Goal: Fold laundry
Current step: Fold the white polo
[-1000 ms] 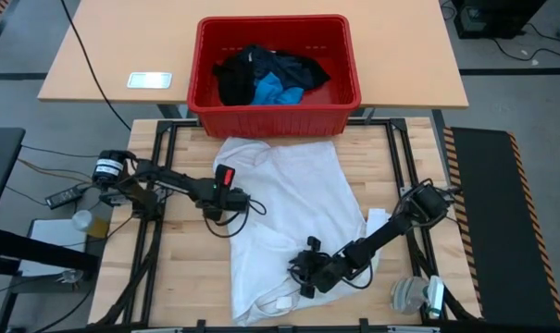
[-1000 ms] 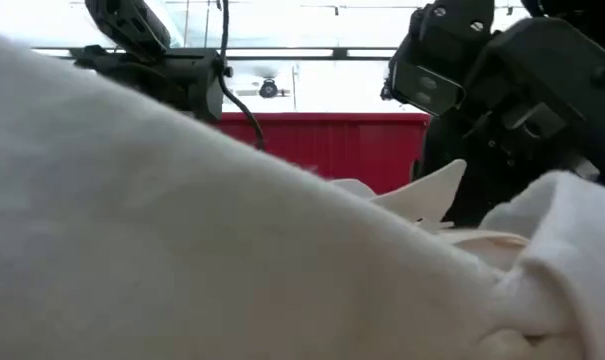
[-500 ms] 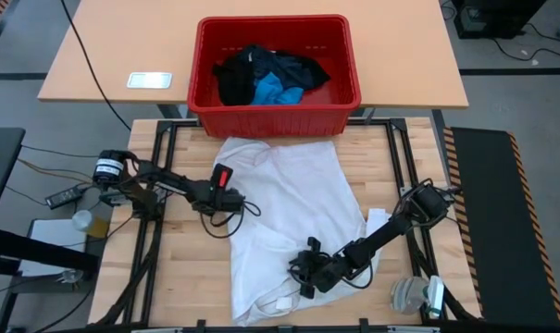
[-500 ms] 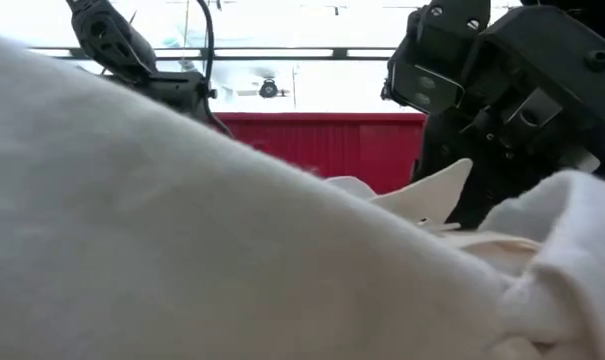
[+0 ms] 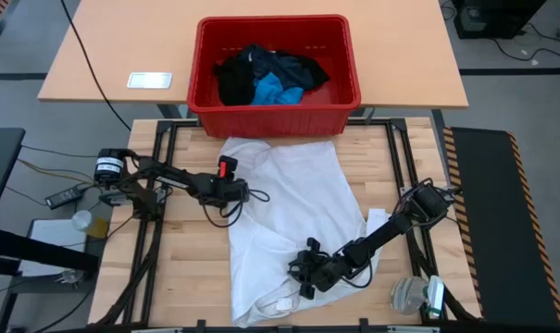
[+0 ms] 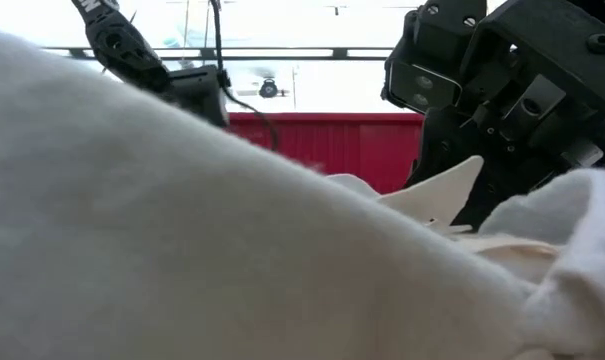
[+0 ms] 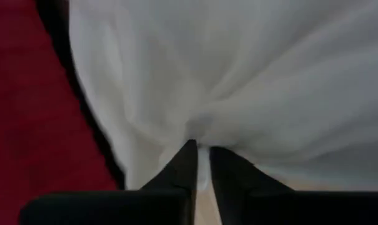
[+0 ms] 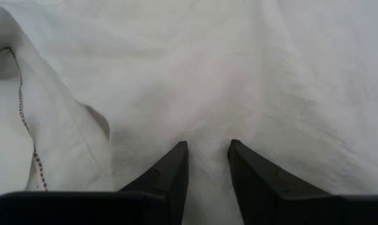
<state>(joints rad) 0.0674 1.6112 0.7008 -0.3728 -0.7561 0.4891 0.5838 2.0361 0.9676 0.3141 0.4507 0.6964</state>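
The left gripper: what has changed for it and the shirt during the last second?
The left gripper moved toward the crate along the shirt's left edge and closed on a pinch of cloth, drawing that edge inward. The right gripper stayed on the shirt's front part, and the garments in the crate did not move.

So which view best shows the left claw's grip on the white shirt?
The left wrist view: the left claw pinches a fold of the white shirt. The high view shows only its place at the shirt's edge; the low view hides it.
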